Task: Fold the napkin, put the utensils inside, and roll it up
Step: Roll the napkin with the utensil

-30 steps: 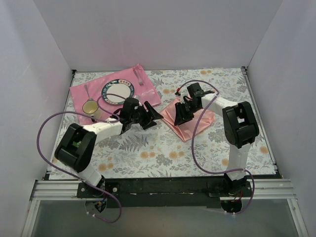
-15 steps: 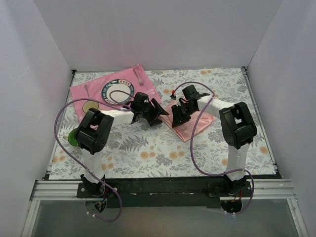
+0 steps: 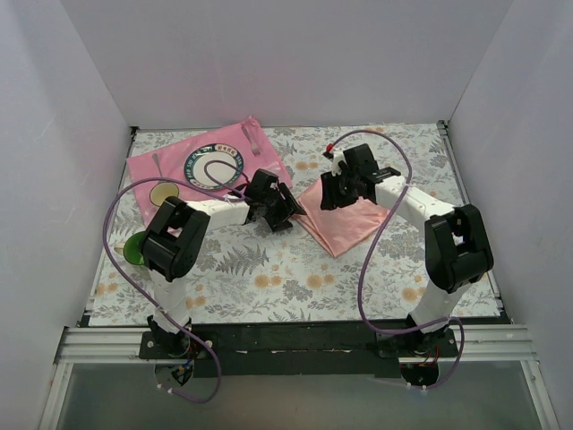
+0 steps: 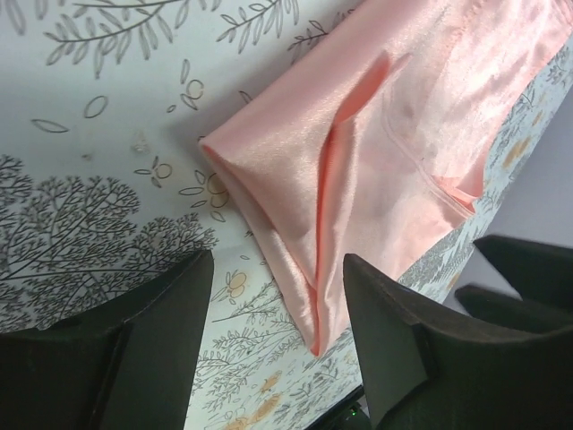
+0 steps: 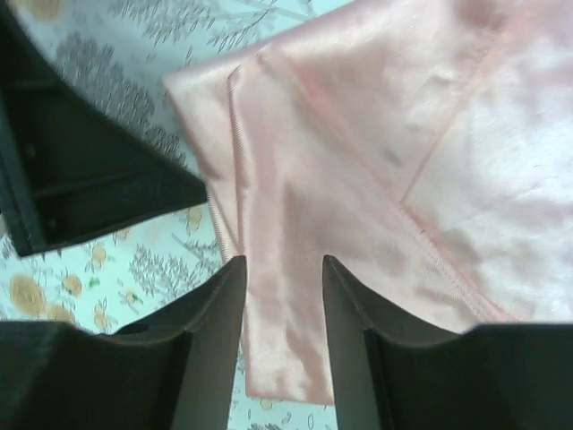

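The napkin (image 3: pixel 347 222) lies folded on the table (image 3: pixel 269 269), 3 o'clock of its middle; my left gripper (image 3: pixel 288 210) at its 9 o'clock edge, right gripper (image 3: pixel 336 195) at 12, both jaws apart; light, limp, slippery, I judge; pinch a hemmed corner.

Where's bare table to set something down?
Free: the near strip of table between napkin and the near edge, and the far right corner. Crowded: far left with mat, plate, cup; centre, where left tool and right tool meet the napkin.
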Controlling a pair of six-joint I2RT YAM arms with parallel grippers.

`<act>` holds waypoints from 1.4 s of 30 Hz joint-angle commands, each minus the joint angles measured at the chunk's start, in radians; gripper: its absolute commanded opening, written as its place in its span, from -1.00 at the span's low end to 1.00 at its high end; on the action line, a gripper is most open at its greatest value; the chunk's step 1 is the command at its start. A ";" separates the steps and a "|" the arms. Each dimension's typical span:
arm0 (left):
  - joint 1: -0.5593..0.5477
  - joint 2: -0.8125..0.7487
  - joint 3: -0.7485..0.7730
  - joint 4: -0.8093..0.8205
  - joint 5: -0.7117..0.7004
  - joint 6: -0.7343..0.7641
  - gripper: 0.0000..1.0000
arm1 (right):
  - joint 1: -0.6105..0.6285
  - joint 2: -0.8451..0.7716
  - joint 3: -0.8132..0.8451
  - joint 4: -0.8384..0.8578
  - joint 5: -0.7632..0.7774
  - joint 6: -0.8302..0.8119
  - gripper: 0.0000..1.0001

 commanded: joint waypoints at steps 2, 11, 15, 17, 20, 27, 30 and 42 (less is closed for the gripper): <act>0.001 -0.089 -0.025 -0.036 -0.059 0.033 0.18 | -0.049 0.091 0.025 0.101 0.023 0.100 -0.35; 0.003 -0.077 -0.036 -0.021 -0.035 0.039 0.18 | -0.048 0.191 0.015 0.157 -0.042 0.117 -0.82; 0.003 -0.067 -0.034 -0.018 -0.035 0.043 0.19 | -0.048 0.211 -0.030 0.177 -0.049 0.113 -0.86; 0.001 -0.064 -0.030 -0.022 -0.033 0.054 0.22 | -0.048 0.198 -0.019 0.155 -0.024 0.088 -0.86; 0.003 -0.067 -0.031 -0.018 -0.022 0.059 0.25 | -0.048 0.169 0.036 0.095 -0.002 0.054 -0.85; 0.003 -0.092 -0.053 0.014 -0.006 0.051 0.25 | -0.048 0.093 0.091 0.042 0.043 0.037 -0.81; 0.003 -0.097 -0.053 0.014 -0.004 0.048 0.25 | -0.048 0.087 0.059 0.049 0.029 0.053 -0.81; 0.003 -0.077 -0.050 0.016 -0.001 0.051 0.28 | -0.031 0.133 -0.078 0.146 -0.026 0.079 -0.86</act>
